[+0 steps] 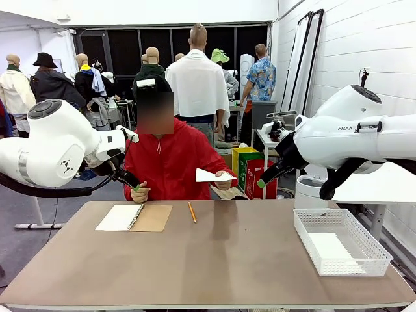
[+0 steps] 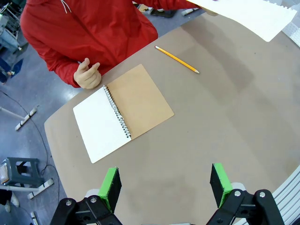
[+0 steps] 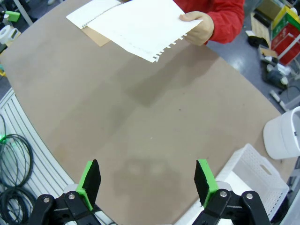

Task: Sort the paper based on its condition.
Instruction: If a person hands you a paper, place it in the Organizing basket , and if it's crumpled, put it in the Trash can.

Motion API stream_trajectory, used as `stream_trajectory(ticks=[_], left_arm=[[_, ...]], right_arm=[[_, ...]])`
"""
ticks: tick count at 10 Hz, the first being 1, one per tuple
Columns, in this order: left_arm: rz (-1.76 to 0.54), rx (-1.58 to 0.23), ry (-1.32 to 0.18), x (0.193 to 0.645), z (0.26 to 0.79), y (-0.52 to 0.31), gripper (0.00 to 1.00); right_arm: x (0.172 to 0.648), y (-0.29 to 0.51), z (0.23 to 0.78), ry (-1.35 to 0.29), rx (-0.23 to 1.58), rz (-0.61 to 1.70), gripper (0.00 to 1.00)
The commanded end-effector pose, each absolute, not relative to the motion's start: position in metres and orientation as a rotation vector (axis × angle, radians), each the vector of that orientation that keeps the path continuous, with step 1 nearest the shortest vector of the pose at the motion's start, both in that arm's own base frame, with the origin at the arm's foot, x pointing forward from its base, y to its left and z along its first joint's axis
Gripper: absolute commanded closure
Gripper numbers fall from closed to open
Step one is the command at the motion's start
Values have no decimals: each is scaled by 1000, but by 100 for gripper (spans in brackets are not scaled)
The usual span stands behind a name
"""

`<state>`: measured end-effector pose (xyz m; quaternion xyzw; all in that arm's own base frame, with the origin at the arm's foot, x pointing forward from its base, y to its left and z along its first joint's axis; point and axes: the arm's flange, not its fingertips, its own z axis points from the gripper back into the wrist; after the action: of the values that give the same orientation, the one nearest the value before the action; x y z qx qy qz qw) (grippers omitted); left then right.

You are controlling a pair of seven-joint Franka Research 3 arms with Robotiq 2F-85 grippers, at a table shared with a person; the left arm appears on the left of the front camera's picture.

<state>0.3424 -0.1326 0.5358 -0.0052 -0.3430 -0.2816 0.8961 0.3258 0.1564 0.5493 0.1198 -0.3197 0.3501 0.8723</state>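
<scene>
The person in a red jacket holds a flat white sheet of paper (image 1: 213, 175) above the table's far edge; its one edge is ragged with torn binding holes. This paper (image 3: 140, 28) is pinched in the person's hand (image 3: 199, 27), and its corner (image 2: 255, 16) shows at the top of the left wrist view. Another white sheet (image 1: 333, 248) lies in the mesh basket. My left gripper (image 1: 134, 185) hangs open and empty above the notebook. My right gripper (image 1: 262, 182) is also open and empty, raised to the right of the held sheet. Left gripper (image 2: 165, 185) and right gripper (image 3: 147, 180) both show wide jaws over bare table.
An open spiral notebook (image 1: 133, 218) with a brown cover lies at the far left, a yellow pencil (image 1: 192, 212) beside it. The white mesh basket (image 1: 364, 242) stands at the right edge. A white bin (image 3: 286, 136) stands on the table. The person's other hand (image 2: 86, 75) rests near the notebook.
</scene>
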Motion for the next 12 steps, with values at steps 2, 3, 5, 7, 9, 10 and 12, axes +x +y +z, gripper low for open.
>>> stream_trajectory(ticks=[2, 3, 5, 7, 9, 10, 12], left_arm=[[-586, -12, -716, 342, 536, -132, 0], [-586, -12, -716, 342, 536, -132, 0], [-586, -12, -716, 342, 536, -132, 0], [-586, -12, -716, 342, 536, -132, 0], [-586, -12, -716, 342, 536, -132, 0], [-586, -12, -716, 342, 536, -132, 0], [-586, -12, -716, 342, 536, -132, 0]], right_arm=[[347, 162, 561, -575, 344, 436, 0], [359, 160, 566, -542, 402, 322, 0], [388, 156, 572, -455, 501, 106, 0], [415, 147, 566, -339, 625, -104, 0], [431, 137, 553, -231, 744, -252, 0], [435, 135, 548, -202, 788, -286, 0], [430, 136, 553, -291, 665, -223, 0]])
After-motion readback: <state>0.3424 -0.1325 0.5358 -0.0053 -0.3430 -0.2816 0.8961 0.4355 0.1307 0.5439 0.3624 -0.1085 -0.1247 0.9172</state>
